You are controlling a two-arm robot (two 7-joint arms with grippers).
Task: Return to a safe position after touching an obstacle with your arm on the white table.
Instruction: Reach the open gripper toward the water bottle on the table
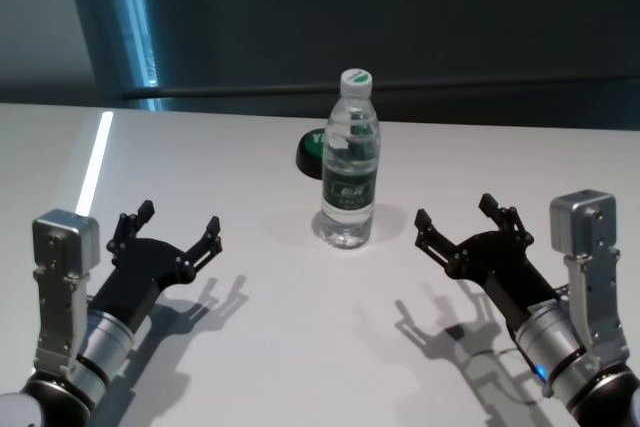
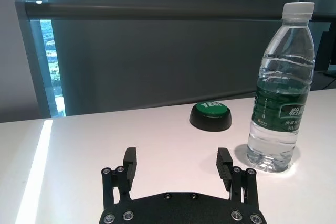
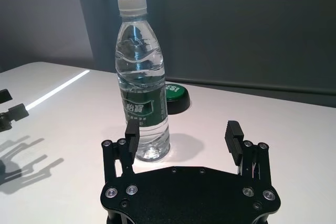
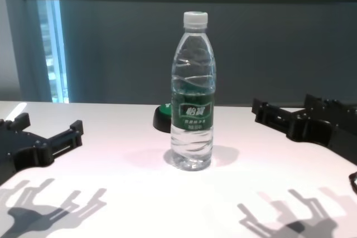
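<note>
Right now your left gripper (image 1: 178,227) hangs just above the white table (image 1: 250,357) toward its near left corner, fingers spread wide, gripping nothing and touching nothing; you can see its shadow on the surface beside it. Your right gripper (image 1: 467,215) mirrors it toward the near right corner, likewise spread wide and holding nothing, with its own shadow under it. In the left wrist view you see the two black fingers (image 2: 129,162) standing far apart with only bare tabletop between them, and the right wrist view shows that gripper's fingers (image 3: 132,129) the same way, with the bottle standing beyond them and apart from them. Count the things: one obstacle (image 1: 351,162), a tall clear water bottle with a white screw cap and a dark green label, standing upright about midway between the table's left and right edges, between the two grippers and a little farther from you than either, clear of both. Just behind it, toward the far edge, sits one low round black object with a green top (image 1: 311,152), partly hidden by the bottle in the head view. So you have two grippers, one bottle, one round object.
</note>
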